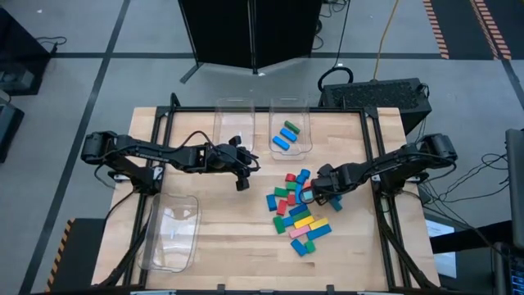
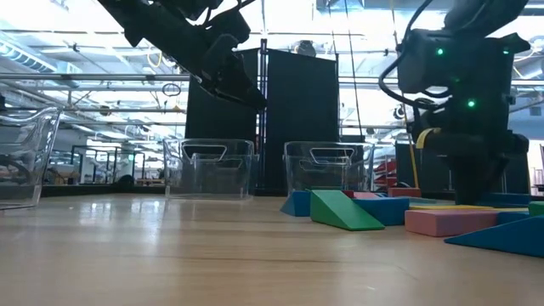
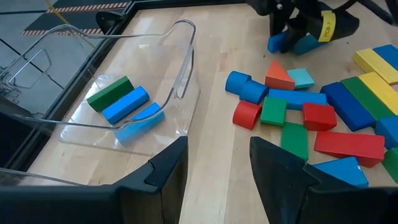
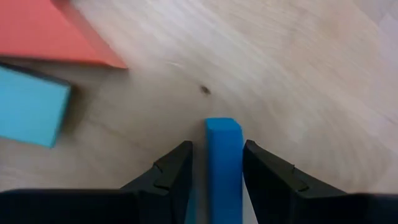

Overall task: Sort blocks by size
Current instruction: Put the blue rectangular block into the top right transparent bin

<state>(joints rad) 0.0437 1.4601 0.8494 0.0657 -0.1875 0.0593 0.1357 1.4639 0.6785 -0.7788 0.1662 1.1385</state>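
Several coloured blocks (image 1: 299,215) lie in a loose pile right of the table's middle, also seen in the left wrist view as blocks (image 3: 311,118). My right gripper (image 1: 315,194) points down at the pile's far edge, part open around a blue block (image 4: 224,162). My left gripper (image 1: 242,182) hangs open above the bare wood left of the pile, its fingers (image 3: 168,168) holding nothing. A green block and two blue blocks (image 3: 124,102) lie in the clear bin (image 1: 291,131) at the far middle. My right gripper has the blue block loose between the two fingers, which come from above and point down. The block lies lengthwise on the table between them.
An empty clear bin (image 1: 235,123) stands left of the bin with blocks. Another empty clear bin (image 1: 172,229) sits at the near left. A red wedge (image 4: 56,31) and a cyan block (image 4: 28,106) lie close to my right gripper.
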